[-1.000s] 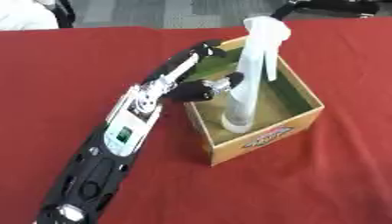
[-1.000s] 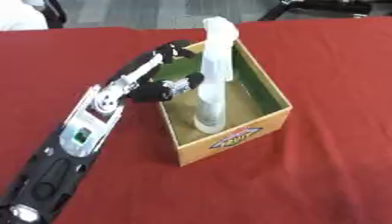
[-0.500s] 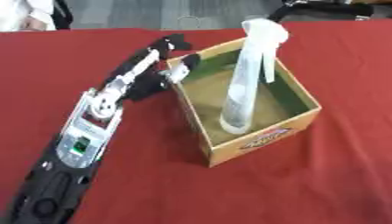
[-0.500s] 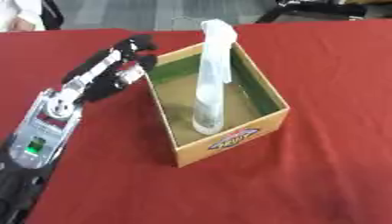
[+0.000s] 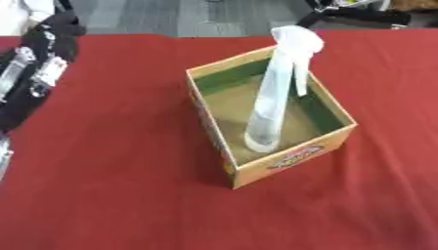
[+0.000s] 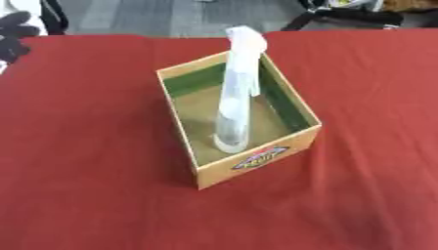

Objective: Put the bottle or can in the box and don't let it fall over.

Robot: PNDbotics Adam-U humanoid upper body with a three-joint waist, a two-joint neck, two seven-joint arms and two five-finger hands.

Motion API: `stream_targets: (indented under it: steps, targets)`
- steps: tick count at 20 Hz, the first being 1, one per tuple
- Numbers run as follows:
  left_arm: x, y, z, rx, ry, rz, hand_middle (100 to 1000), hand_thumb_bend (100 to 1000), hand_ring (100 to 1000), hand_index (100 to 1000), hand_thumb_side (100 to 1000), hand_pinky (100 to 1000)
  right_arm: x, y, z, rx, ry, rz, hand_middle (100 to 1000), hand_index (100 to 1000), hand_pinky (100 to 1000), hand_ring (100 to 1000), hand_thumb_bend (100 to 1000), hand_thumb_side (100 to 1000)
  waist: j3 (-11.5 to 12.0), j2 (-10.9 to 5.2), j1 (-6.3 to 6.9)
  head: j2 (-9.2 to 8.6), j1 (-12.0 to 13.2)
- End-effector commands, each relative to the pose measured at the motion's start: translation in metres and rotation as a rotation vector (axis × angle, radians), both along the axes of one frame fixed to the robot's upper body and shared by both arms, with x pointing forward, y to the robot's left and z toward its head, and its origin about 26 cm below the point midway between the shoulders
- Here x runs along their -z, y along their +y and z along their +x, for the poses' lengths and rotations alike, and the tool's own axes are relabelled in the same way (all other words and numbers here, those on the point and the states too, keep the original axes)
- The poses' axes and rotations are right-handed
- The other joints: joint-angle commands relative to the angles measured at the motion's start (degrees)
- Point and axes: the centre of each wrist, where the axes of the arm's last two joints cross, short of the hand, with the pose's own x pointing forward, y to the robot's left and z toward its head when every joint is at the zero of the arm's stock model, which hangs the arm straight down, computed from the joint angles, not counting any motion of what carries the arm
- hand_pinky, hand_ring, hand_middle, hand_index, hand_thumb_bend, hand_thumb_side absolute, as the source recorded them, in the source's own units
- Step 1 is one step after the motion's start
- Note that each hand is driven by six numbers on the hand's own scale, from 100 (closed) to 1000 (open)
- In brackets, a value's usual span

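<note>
Bottle: one white spray bottle (image 5: 272, 105), upright inside the box.
Box: one cardboard box (image 5: 291, 158), frame centre, on the red table (image 5: 120, 185).
Left hand (image 5: 47, 36): upper left edge, holding nothing; finger pose cannot be told.

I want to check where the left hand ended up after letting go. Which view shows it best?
The left eye view: the left hand and its forearm run down the picture's left edge, well apart from the box and the spray bottle standing in it. The right eye view catches only a dark bit at its top-left corner.
</note>
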Motion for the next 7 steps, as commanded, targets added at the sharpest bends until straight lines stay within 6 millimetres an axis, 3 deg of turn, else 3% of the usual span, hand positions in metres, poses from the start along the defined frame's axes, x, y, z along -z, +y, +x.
stream_targets:
  steps: [1,7]
  targets:
    - [-0.026,0.015,-0.015,-0.016,-0.158,-0.064,981,306,1000,858,904,952,-0.018,-0.018,-0.003,0.034,-0.047,-0.126,880,840,793,935,100,682,0.56,-0.58,-0.27,-1.28,-0.64]
    - [-0.044,0.043,-0.023,-0.125,-0.354,-0.153,1000,391,1000,897,909,973,-0.035,-0.030,0.000,0.073,-0.142,-0.256,875,837,798,928,100,667,-0.04,0.75,-0.37,-3.30,-0.79]
